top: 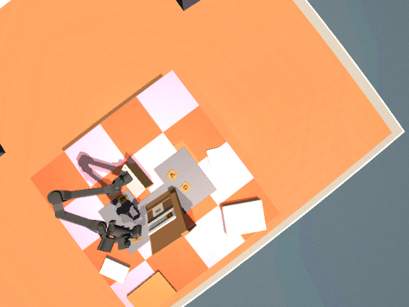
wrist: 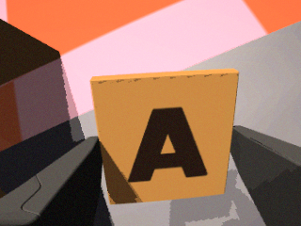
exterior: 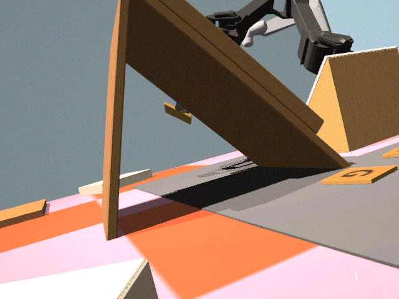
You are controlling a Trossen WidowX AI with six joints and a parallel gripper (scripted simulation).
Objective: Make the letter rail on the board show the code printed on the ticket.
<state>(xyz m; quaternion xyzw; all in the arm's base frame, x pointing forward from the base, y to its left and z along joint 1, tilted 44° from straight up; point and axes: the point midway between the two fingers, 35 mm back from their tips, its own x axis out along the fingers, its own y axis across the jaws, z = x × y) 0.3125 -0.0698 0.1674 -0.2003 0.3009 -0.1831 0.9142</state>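
My gripper [wrist: 166,140] is shut on the orange A tile [wrist: 155,94] [exterior: 177,113], held by its side edges. The tile is in the air, tilted, its letter facing the wrist camera; in the top view the arm mostly covers it. The slanted brown board [top: 165,239] [exterior: 193,80] is to the right of the gripper in the top view. Its pale rail [top: 162,226] has one tile [top: 169,215] in it, letter unclear. The ticket [top: 158,210] is too small to read. V [top: 171,174] and G [top: 185,187] [exterior: 354,175] tiles lie flat; another tile [top: 123,198] lies in shadow.
A grey mat [top: 201,171] [exterior: 322,218] lies under the loose tiles. A white-faced wedge [top: 137,185] [exterior: 360,106] stands near the arm's base. A large white box [top: 244,217], small white block [top: 114,269] and orange block [top: 151,290] lie around the board.
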